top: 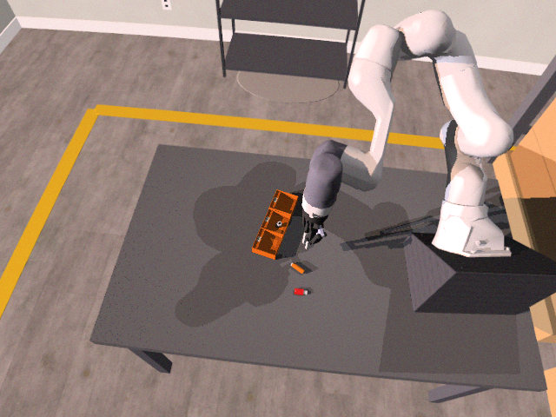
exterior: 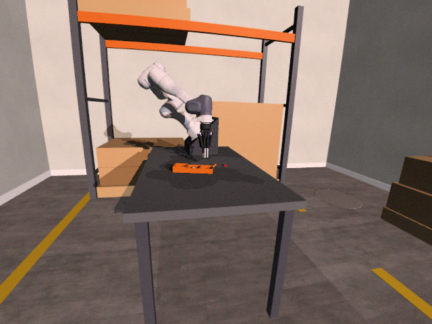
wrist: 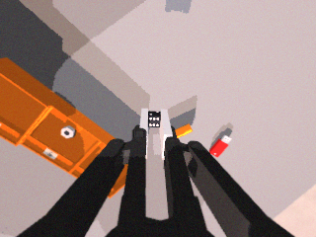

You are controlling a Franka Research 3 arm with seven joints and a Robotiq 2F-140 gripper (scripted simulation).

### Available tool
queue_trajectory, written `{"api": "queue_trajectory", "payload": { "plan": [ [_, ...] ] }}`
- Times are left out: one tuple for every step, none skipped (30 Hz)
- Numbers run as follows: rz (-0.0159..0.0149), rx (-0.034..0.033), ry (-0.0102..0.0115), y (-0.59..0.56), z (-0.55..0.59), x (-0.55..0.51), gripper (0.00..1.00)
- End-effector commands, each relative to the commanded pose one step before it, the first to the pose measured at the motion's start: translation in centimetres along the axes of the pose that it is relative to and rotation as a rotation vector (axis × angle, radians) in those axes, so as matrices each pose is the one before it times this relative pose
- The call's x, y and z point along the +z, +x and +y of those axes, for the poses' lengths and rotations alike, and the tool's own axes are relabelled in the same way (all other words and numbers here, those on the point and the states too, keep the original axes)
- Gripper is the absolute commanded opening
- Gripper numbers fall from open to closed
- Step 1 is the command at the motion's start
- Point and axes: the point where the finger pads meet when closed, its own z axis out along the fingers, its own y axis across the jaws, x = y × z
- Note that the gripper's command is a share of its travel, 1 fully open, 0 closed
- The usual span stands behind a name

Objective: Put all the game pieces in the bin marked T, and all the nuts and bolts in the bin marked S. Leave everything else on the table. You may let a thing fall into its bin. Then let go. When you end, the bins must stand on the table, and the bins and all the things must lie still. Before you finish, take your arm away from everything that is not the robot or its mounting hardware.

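Observation:
My gripper (top: 309, 242) (exterior: 205, 153) (wrist: 153, 118) is shut on a small black game piece with white pips (wrist: 154, 118), held between the fingertips above the table, beside the bins. The three joined orange bins (top: 263, 253) (exterior: 192, 171) (wrist: 36, 87) form one row with small pale labels; their letters are not readable. A metal nut (top: 279, 223) (wrist: 68, 131) lies in the middle bin. The far bin looks empty; the near bin is partly hidden by my fingers in the wrist view.
An orange stick-like thing (top: 297, 268) (wrist: 184, 130) lies on the table (top: 215, 332) near the row's near end. A red stick with a silver end (top: 300, 291) (exterior: 224, 165) (wrist: 218, 146) lies farther forward. The dark arm pedestal (top: 485, 291) stands at the right.

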Motion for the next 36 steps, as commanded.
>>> {"api": "queue_trajectory", "payload": {
  "plan": [
    [0.00986, -0.02090, -0.00027, -1.309, -1.021, 0.221, 0.07],
    [0.00000, 0.00000, 0.00000, -0.511, -0.315, 0.000, 0.07],
    [0.00000, 0.00000, 0.00000, -0.511, -0.315, 0.000, 0.07],
    [0.00000, 0.00000, 0.00000, -0.511, -0.315, 0.000, 0.07],
    [0.00000, 0.00000, 0.00000, -0.511, -0.315, 0.000, 0.07],
    [0.00000, 0.00000, 0.00000, -0.511, -0.315, 0.000, 0.07],
    [0.00000, -0.05000, 0.00000, -0.511, -0.315, 0.000, 0.07],
    [0.00000, -0.05000, 0.00000, -0.495, -0.340, 0.000, 0.07],
    [-0.00275, -0.02417, 0.00041, -0.477, -0.364, 0.000, 0.07],
    [-0.00353, -0.00912, 0.00098, -0.468, -0.375, 0.001, 0.07],
    [-0.00295, -0.00943, 0.00111, -0.465, -0.380, 0.003, 0.07],
    [-0.00268, -0.00944, 0.00117, -0.461, -0.384, 0.005, 0.07],
    [0.00000, 0.00000, 0.00000, 0.000, 0.000, 0.000, 0.07],
    [0.00000, 0.00000, 0.00000, 0.000, 0.000, 0.000, 0.07],
    [-0.00333, -0.02735, 0.00216, -0.457, -0.388, 0.007, 0.07],
    [-0.00187, -0.01146, 0.00112, -0.446, -0.401, 0.009, 0.07],
    [-0.00215, -0.01152, 0.00110, -0.442, -0.406, 0.011, 0.07],
    [-0.00234, -0.01123, 0.00117, -0.437, -0.411, 0.012, 0.07],
    [-0.00251, -0.01084, 0.00126, -0.432, -0.416, 0.013, 0.07],
    [-0.00265, -0.01043, 0.00135, -0.428, -0.420, 0.015, 0.07],
    [-0.00276, -0.01007, 0.00144, -0.423, -0.425, 0.017, 0.07],
    [-0.00284, -0.00977, 0.00151, -0.287, -0.294, 0.013, 0.07],
    [-0.00279, -0.00967, 0.00144, 0.000, 0.000, 0.000, 0.07],
    [-0.00234, -0.01012, 0.00101, 0.000, 0.000, 0.000, 0.07],
    [-0.00142, -0.01118, 0.00046, -0.013, -0.036, 0.001, 0.07],
    [-0.00036, -0.01221, -0.00010, -0.002, -0.019, 0.000, 0.07],
    [-0.00003, -0.01299, -0.00031, 0.004, -0.009, 0.000, 0.07],
    [0.00019, -0.01356, -0.00047, 0.009, -0.003, 0.000, 0.07],
    [0.00032, -0.01398, -0.00058, 0.011, 0.000, 0.000, 0.07],
    [0.00000, 0.00000, 0.00000, 0.000, 0.000, 0.000, 0.07],
    [0.00000, 0.00000, 0.00000, 0.000, 0.000, 0.000, 0.07],
    [0.00132, -0.03938, -0.00144, 0.013, 0.001, -0.001, 0.07],
    [0.00048, -0.01413, -0.00064, 0.014, 0.001, 0.000, 0.07],
    [0.00042, -0.01456, -0.00072, 0.015, 0.000, 0.000, 0.07],
    [0.00047, -0.01453, -0.00072, 0.016, -0.001, 0.000, 0.07],
    [0.00051, -0.01448, -0.00072, 0.016, -0.002, 0.000, 0.07]
  ]
}}
